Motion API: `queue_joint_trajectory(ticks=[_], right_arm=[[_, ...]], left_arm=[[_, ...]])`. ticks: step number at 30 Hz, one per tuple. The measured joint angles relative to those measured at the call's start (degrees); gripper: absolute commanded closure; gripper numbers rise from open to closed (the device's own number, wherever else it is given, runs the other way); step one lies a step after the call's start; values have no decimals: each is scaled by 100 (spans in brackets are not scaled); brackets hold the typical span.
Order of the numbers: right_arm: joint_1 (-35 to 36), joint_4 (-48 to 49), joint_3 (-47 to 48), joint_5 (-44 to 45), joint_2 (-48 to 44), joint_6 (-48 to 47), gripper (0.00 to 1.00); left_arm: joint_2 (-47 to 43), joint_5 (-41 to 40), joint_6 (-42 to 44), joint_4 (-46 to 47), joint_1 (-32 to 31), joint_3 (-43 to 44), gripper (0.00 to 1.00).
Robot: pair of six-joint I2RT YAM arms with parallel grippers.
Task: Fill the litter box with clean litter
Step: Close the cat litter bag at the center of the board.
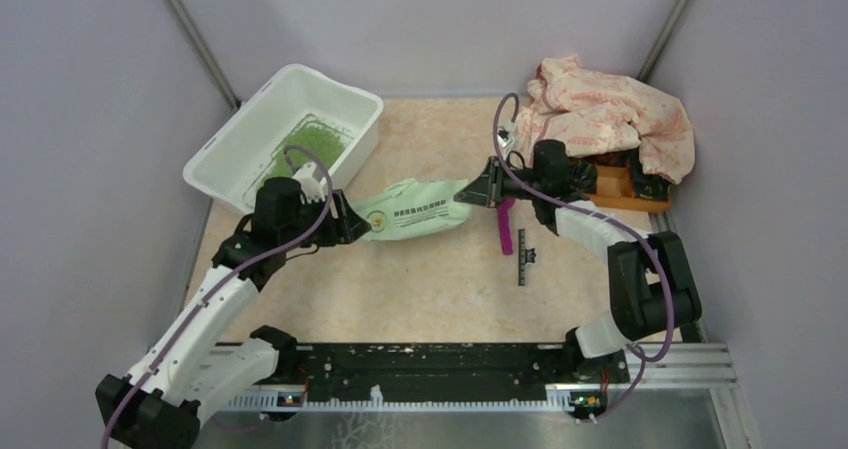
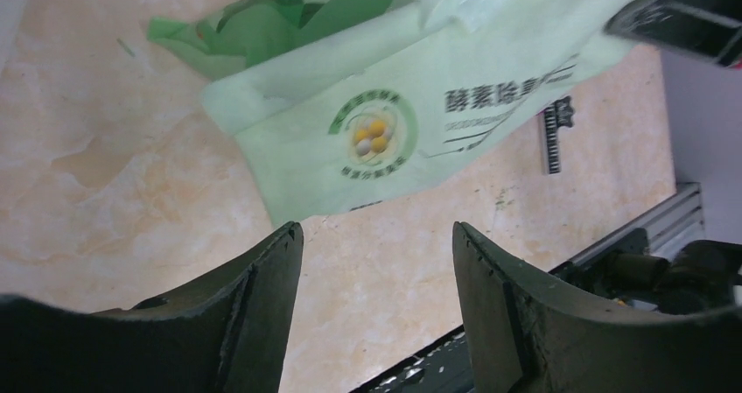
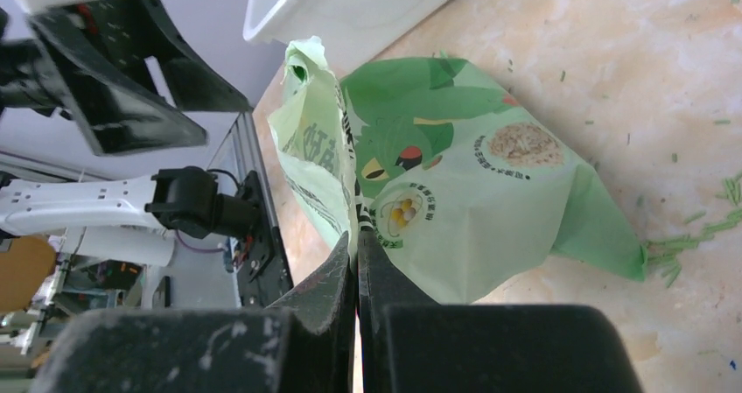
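The white litter box (image 1: 232, 139) stands at the back left, with a patch of green clean litter (image 1: 312, 145) on its floor. A light green printed bag (image 1: 415, 210) is held up above the table between my grippers. My left gripper (image 1: 352, 221) is open and empty at the bag's left end; in the left wrist view the bag (image 2: 411, 113) lies just beyond its spread fingertips (image 2: 289, 235). My right gripper (image 1: 470, 193) is shut on the bag's right edge; in the right wrist view (image 3: 357, 240) the fold of the bag (image 3: 437, 183) is pinched between the fingers.
A purple scoop (image 1: 507, 225) and a black ruler-like strip (image 1: 522, 257) lie right of the bag. An orange wooden tray (image 1: 622, 187) sits at the back right, partly under a pink cloth (image 1: 610, 114). Stray green granules (image 3: 691, 235) lie on the table. A black rail (image 1: 440, 364) runs along the near edge.
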Motion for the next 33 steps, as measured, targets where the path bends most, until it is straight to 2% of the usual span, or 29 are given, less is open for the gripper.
queue_joint_trajectory(ticks=[5, 12, 21, 33], right_arm=[[0, -520, -179, 144, -2, -142, 100], [2, -1338, -590, 579, -2, -323, 100], [24, -1742, -949, 1233, -2, -531, 100], [140, -1720, -1091, 1574, 155, -643, 100]], left_arm=[[243, 487, -426, 162, 0, 501, 33], [820, 1196, -1123, 1058, -116, 313, 34], [1781, 1235, -1847, 2179, -1397, -326, 36], [2446, 966, -2253, 3025, -2216, -334, 37]])
